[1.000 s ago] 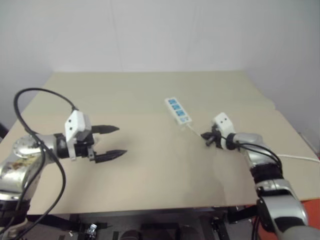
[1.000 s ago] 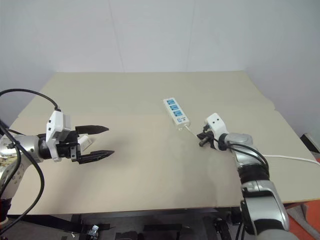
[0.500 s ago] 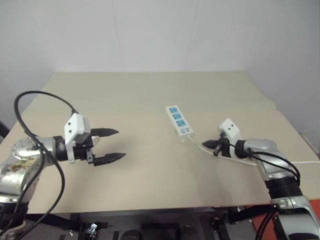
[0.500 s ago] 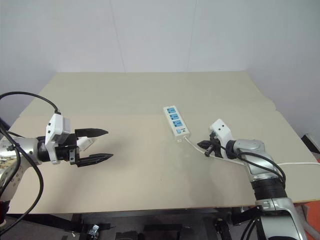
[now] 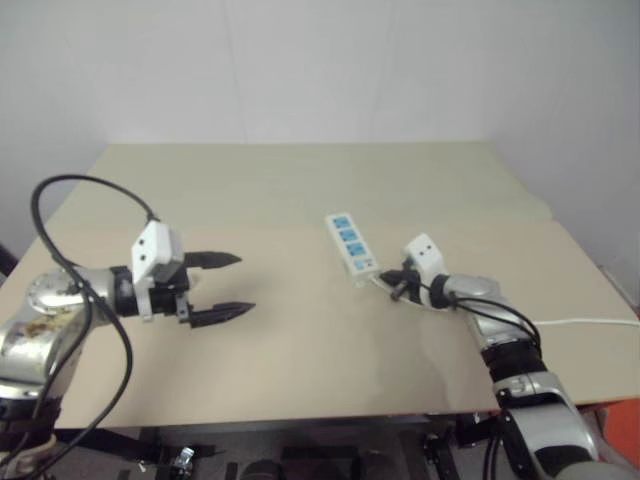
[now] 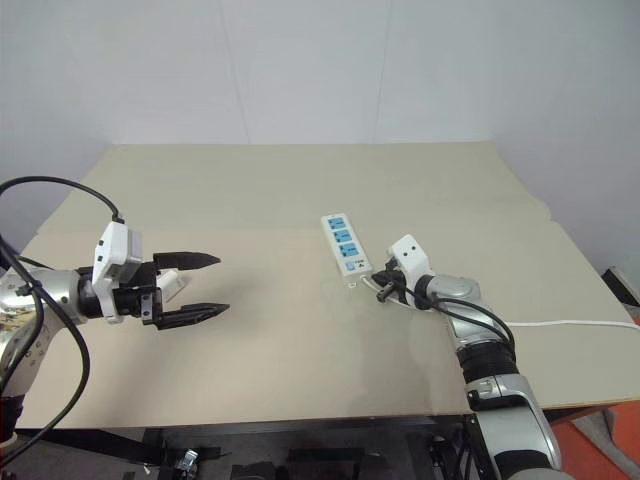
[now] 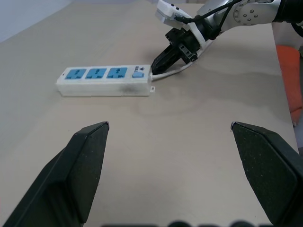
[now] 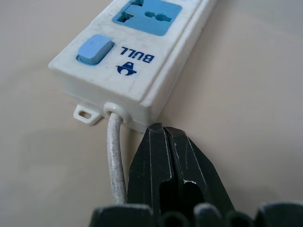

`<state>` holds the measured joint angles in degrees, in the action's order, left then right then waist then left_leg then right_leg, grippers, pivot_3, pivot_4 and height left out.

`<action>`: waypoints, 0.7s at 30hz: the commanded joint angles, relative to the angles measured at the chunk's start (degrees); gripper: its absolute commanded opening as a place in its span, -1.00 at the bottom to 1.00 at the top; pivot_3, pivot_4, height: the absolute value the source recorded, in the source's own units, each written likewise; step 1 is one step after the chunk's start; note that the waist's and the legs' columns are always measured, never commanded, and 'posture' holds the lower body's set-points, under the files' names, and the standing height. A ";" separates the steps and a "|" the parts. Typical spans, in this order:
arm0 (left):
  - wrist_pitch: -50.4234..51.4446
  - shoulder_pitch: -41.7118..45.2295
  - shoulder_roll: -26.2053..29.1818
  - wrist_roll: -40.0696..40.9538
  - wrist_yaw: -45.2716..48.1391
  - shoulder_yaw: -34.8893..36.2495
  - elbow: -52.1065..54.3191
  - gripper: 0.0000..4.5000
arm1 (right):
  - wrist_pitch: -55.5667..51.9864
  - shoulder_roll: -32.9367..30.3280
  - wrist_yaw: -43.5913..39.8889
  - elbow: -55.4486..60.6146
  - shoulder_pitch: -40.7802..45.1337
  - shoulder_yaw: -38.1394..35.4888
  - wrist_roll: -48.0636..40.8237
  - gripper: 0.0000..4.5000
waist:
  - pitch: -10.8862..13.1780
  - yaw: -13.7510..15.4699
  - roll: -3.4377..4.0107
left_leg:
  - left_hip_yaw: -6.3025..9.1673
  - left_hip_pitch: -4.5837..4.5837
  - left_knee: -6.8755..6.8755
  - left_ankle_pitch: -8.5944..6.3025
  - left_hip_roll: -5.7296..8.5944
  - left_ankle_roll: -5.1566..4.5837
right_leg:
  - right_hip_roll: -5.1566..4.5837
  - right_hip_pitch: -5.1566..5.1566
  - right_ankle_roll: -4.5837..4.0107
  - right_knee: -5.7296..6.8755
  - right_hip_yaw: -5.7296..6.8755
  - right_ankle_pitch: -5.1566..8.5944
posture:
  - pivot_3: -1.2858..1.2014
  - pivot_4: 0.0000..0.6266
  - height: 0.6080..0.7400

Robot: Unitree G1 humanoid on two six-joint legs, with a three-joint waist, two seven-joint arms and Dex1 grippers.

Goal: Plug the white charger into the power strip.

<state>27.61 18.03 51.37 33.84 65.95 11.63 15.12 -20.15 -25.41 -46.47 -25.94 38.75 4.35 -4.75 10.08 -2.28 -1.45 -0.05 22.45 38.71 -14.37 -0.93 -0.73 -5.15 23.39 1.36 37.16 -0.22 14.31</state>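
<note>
Surface: beige matte worktop (image 6: 300,330), plain white wall (image 6: 300,70) behind its far edge.
Power strip: long narrow white plastic power strip (image 6: 344,247) with three blue socket faces, lying flat near the worktop's middle, a bit toward the right edge; blue switch end points at the near right corner.
Cord: thin white cord (image 8: 115,156) leaves the switch end, runs under the right arm and off over the right edge of the worktop.
Right gripper: black two-finger right gripper (image 6: 383,289), fingers pressed together, nothing between them; tips right at the strip's switch-end corner, beside the cord exit. Contact with the housing: cannot tell, looks touching or a hair off.
Left gripper: black two-finger left gripper (image 6: 200,285), fingers spread wide apart, empty; hangs above the worktop near the left edge, well apart from the strip, pointing toward it.
White charger: cannot tell where it is.
</note>
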 commanded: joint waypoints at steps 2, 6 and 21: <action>-0.91 -0.56 0.53 0.59 0.12 1.42 1.32 1.00 | -1.18 -3.11 -7.70 8.78 -3.94 1.36 -2.83 -1.00 | 0.00 0.02 0.00 | 0.00 0.00 -0.01 0.00 0.00 0.00 | 0.00 0.00 0.00 0.00 0.00 0.00 | 0.03 -0.52 1.00; -0.86 -0.87 0.32 0.69 -0.17 1.36 1.57 1.00 | -2.57 -5.11 -8.35 11.22 -6.26 1.02 -3.09 -1.00 | 0.00 0.11 0.00 | 0.00 0.00 0.01 -0.01 0.01 -0.01 | -0.01 -0.01 0.01 0.01 0.00 0.00 | 0.03 -0.52 1.00; -1.29 -0.78 0.03 0.29 -0.41 1.41 0.97 1.00 | 0.71 -7.71 -6.02 19.62 -10.96 -6.89 -8.75 -0.79 | 0.00 0.98 0.00 | -0.01 -0.01 0.00 -0.01 0.03 -0.02 | -0.02 -0.02 0.01 -0.01 -0.01 0.00 | 0.03 -0.52 1.00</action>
<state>27.54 17.25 50.95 33.80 65.72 11.47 15.17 -19.37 -31.95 -52.12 -10.64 28.37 -0.06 -11.16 10.08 -1.30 -1.45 -0.06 22.44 38.72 -14.39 -0.91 -0.75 -5.16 23.37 1.38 37.14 -0.23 14.31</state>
